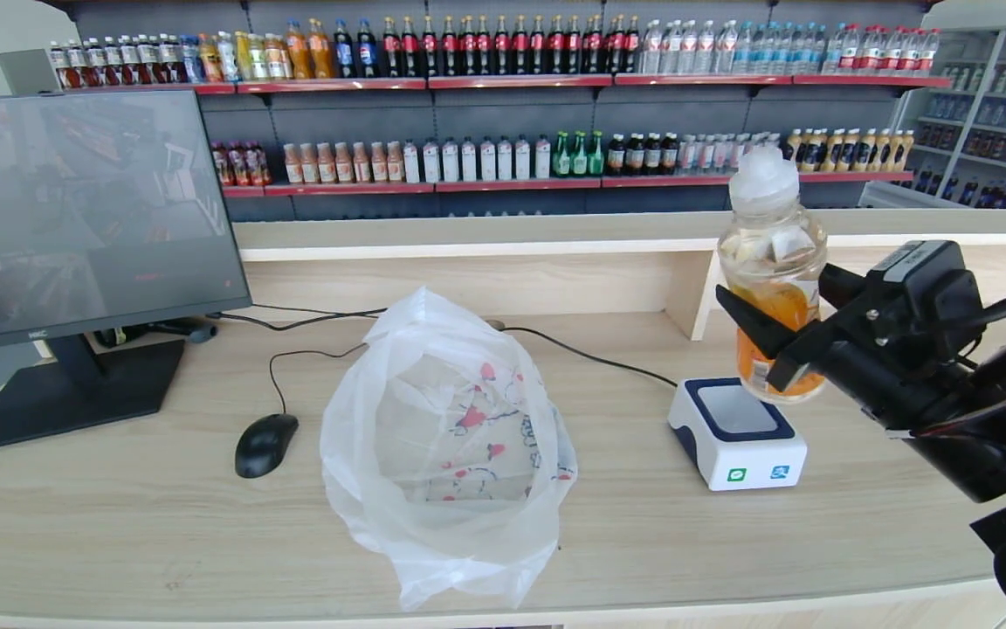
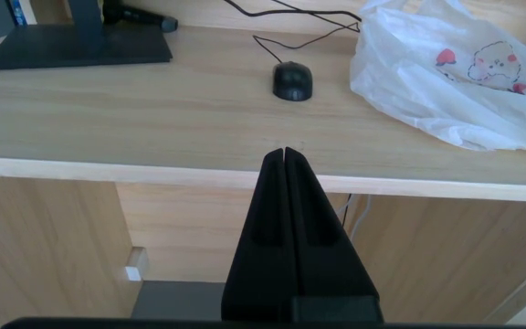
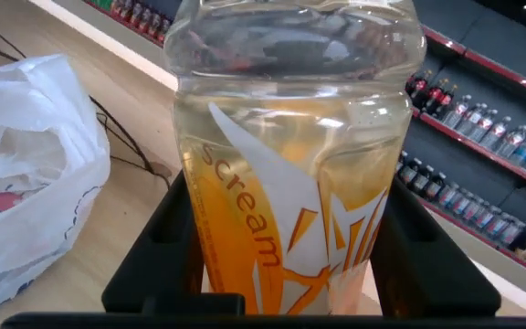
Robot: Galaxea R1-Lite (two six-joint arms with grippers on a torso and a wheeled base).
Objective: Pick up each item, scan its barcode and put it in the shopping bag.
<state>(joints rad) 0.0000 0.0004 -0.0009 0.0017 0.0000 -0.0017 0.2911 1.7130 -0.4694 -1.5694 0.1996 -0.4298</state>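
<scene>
Right tool (image 1: 778, 306) pinching orange bottle (image 1: 769, 240) above scanner (image 1: 736, 432), left tool (image 2: 284, 160) pressed together, shopping bag (image 1: 446, 437) nearby.

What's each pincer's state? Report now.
Left pincer: closed, empty.
Right pincer: closed on the orange drink bottle.

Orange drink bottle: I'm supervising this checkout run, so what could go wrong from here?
1. The right claw grips the orange drink bottle on its lower half, so the tall top may tip during the swing.
2. The bottle hangs close over the scanner; a low move could knock it.
3. The shopping bag is limp with a slumped mouth, so the bottle might snag its rim.
</scene>
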